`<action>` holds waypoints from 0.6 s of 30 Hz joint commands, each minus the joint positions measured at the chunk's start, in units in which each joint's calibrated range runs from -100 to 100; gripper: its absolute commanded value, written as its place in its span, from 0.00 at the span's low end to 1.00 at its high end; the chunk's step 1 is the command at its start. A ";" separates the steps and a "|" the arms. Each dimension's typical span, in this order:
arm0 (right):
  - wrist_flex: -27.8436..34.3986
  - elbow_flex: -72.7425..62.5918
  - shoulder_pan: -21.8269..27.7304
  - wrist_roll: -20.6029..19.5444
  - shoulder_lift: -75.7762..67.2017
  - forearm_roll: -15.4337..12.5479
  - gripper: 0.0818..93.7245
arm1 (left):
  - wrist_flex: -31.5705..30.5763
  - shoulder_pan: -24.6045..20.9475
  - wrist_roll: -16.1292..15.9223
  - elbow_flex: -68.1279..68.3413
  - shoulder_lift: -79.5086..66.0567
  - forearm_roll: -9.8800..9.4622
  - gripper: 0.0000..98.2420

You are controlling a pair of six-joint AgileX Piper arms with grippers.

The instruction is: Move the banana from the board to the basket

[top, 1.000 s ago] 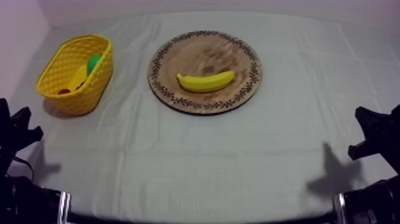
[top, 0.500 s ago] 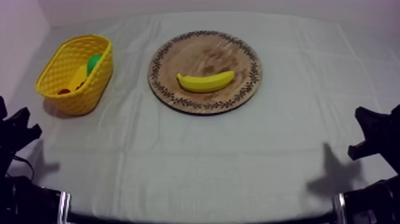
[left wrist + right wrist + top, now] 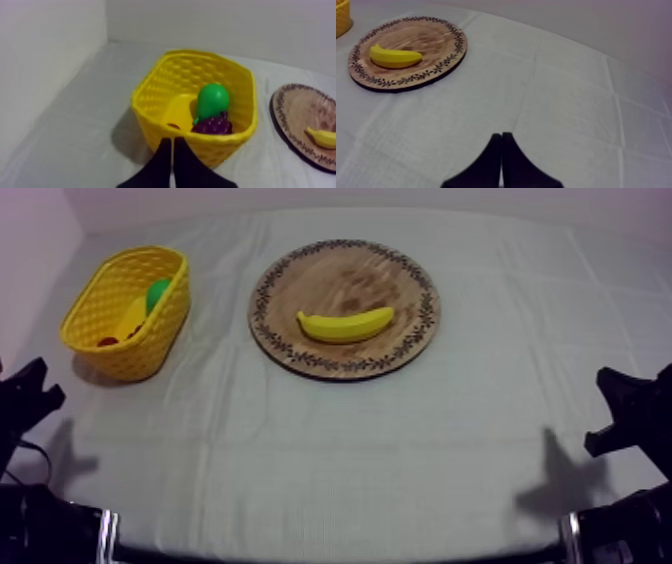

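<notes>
Since a second ago, the left end effector (image 3: pixel 172 145) has risen slightly at the tabletop's (image 3: pixel 400 458) near edge. It and the right end effector (image 3: pixel 502 136) are clenched, empty. Banana (image 3: pixel 345 324) lies on the wooden board (image 3: pixel 330 276), right of the yellow basket (image 3: pixel 167 326).

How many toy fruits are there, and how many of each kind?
banana: 1
pear: 1
bunch of grapes: 1
small red fruit: 1
Total: 4 that I can tell; a yellowish shape inside the yellow basket is too unclear to count.
</notes>
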 commanded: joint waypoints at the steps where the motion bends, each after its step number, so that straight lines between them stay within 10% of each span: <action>1: -0.01 -0.03 0.00 0.00 0.00 0.01 0.00 | -0.38 -0.19 0.05 -3.56 2.63 0.03 0.00; 18: -0.01 -0.03 0.00 0.00 0.00 0.01 0.00 | 14.48 2.16 2.30 -51.54 34.92 -1.89 0.00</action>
